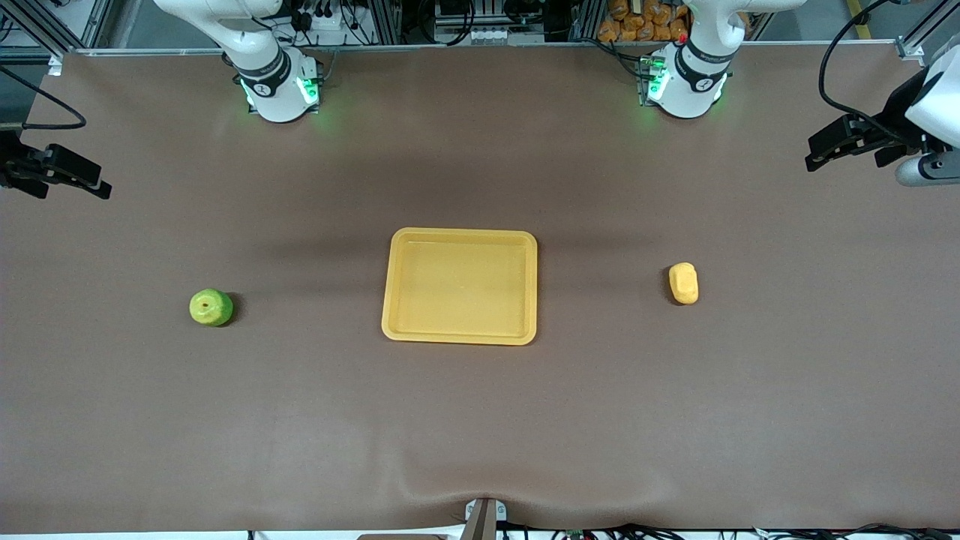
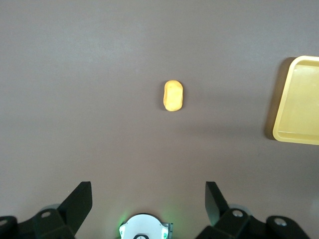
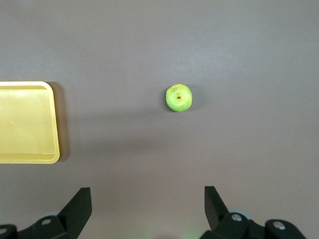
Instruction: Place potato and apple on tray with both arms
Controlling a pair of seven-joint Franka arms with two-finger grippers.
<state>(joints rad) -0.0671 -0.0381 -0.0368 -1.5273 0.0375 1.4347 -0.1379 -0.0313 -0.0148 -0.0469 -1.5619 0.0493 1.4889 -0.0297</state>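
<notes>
The left gripper (image 2: 148,201) hangs high over the desk (image 1: 480,420) with its fingers (image 2: 79,199) spread wide, the potato (image 2: 173,95) lying out ahead of them; the right gripper (image 3: 147,201), fingers (image 3: 79,203) likewise apart, faces the apple (image 3: 179,97) (stem dimple up); the tray (image 1: 460,286) sits between both fruits, well apart from each.

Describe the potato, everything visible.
The potato is a small oblong yellow-orange lump with rounded ends and a smooth, plastic-looking skin. It lies flat on the brown table toward the left arm's end, beside the tray and well apart from it. Nothing touches it but the table. The left tool is open above the table with the potato in its wrist view.
</notes>
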